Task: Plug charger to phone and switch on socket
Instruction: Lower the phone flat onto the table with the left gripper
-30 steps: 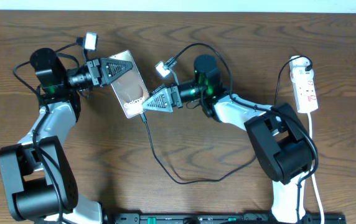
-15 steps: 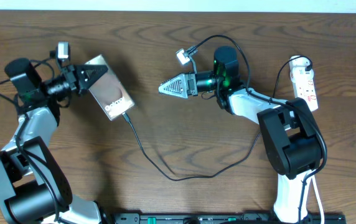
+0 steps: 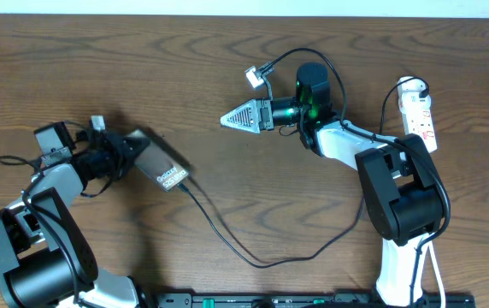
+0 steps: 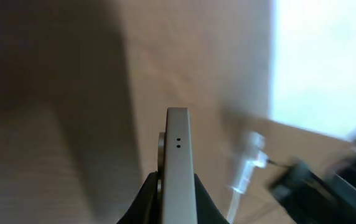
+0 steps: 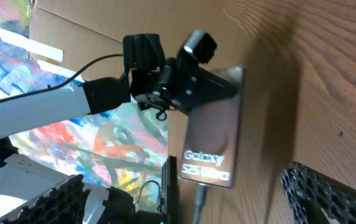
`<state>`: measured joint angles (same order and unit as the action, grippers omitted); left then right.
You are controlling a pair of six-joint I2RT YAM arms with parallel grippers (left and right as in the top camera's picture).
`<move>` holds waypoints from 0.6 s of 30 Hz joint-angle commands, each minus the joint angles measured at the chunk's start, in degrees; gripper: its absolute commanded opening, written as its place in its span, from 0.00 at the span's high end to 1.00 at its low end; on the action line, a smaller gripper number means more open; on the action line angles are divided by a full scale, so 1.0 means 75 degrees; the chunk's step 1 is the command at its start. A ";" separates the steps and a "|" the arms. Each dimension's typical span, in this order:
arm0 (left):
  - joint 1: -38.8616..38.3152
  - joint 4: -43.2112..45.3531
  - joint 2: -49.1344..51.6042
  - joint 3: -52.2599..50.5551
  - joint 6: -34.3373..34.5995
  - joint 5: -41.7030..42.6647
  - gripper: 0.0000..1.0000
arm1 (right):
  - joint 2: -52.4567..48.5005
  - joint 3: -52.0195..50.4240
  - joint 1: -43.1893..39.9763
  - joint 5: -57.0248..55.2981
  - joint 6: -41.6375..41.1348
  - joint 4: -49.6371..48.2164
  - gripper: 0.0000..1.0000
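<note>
My left gripper (image 3: 127,159) is shut on the phone (image 3: 161,163), a dark slab with white "Galaxy" text, held low over the table at the left. In the left wrist view the phone (image 4: 177,155) shows edge-on between my fingers (image 4: 177,202). The charger (image 3: 266,265), a thin black cable, is plugged into the phone's lower end and loops across the table toward the socket (image 3: 420,115), a white power strip at the far right. My right gripper (image 3: 232,118) is open and empty at the centre back. The right wrist view shows the phone (image 5: 212,137) with the plug (image 5: 201,200) in it.
The socket's white cord (image 3: 430,214) runs down the right side past the right arm's base (image 3: 398,205). Thick black arm cables arch above the right wrist (image 3: 313,60). The left arm's base (image 3: 35,265) stands at the front left.
My left gripper has carried the phone down and toward the front left, dragging the cable with it. The right gripper has moved back and to the right, open.
</note>
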<state>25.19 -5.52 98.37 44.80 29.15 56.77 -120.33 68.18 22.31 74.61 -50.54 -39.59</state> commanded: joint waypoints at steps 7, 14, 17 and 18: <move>0.0038 -0.0863 0.0009 0.0055 -0.0143 -0.2722 0.93 | 0.0058 0.0096 -0.0012 -0.0017 -0.0026 0.0020 0.01; 0.0038 -0.1177 0.0009 0.0055 -0.0140 -0.3264 0.93 | 0.0058 0.0096 0.0003 -0.0017 -0.0026 0.0020 0.01; 0.0038 -0.1183 0.0009 0.0055 -0.0140 -0.3264 0.92 | 0.0058 0.0096 0.0006 -0.0017 -0.0026 0.0023 0.01; 0.0038 -0.1201 0.0009 0.0055 -0.0140 -0.3267 0.91 | 0.0058 0.0096 0.0003 -0.0017 -0.0026 0.0020 0.01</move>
<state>25.26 -14.33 98.37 44.80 29.41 36.49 -120.33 68.18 22.31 74.56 -50.57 -39.59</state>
